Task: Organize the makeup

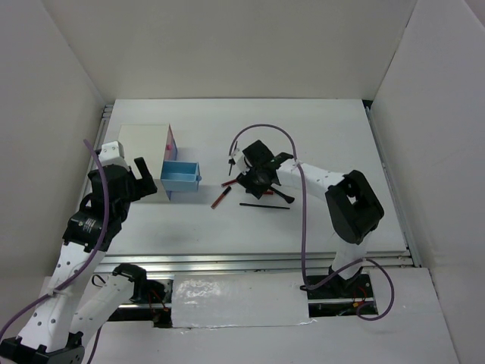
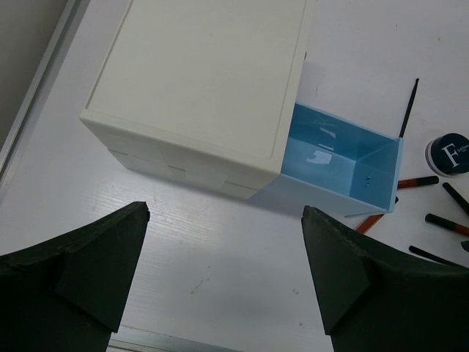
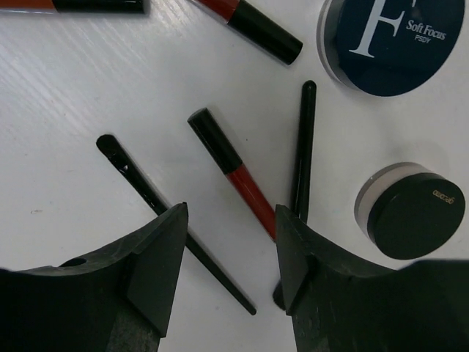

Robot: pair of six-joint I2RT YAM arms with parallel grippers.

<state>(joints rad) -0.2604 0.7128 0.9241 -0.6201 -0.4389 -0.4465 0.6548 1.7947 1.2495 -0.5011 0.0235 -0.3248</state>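
**Sorting begins:** The right gripper (image 3: 231, 211) hangs low over scattered makeup on the white tabletop (image 1: 326, 129). Its two black jaws stand partly apart on either side of the red end of a slim red-and-black cosmetic stick (image 3: 229, 170). Nothing is pinched yet. The wrist view does not settle whether the jaw nearer the thin black pencil (image 3: 303, 147) already touches the stick.

The straddle looks chosen to take this one stick alone. A thin black brush (image 3: 165, 209) runs under the other jaw at 8 o'clock. The pencil lies just beside the stick at 3 o'clock, close enough to be caught along with it.

The rest of the makeup sits around the wrist view:
- a round blue-topped compact with a white letter F (image 3: 388, 40) at 1 o'clock
- a small round black compact (image 3: 414, 214) at 4 o'clock
- a second red-and-black stick (image 3: 256, 26) at 12 o'clock

From above, the cluster lies at 3 o'clock from a pale blue plastic drawer (image 1: 180, 178). The drawer stands pulled out of a white box (image 1: 144, 144) with its open top up, and is the likely destination. No makeup shows inside it, so the job appears to be at its first pick.

The left gripper (image 2: 226, 213) hovers at 6 o'clock of the box in its own view, jaws spread wide and holding nothing. It looks parked there to steady the box or drawer if needed.
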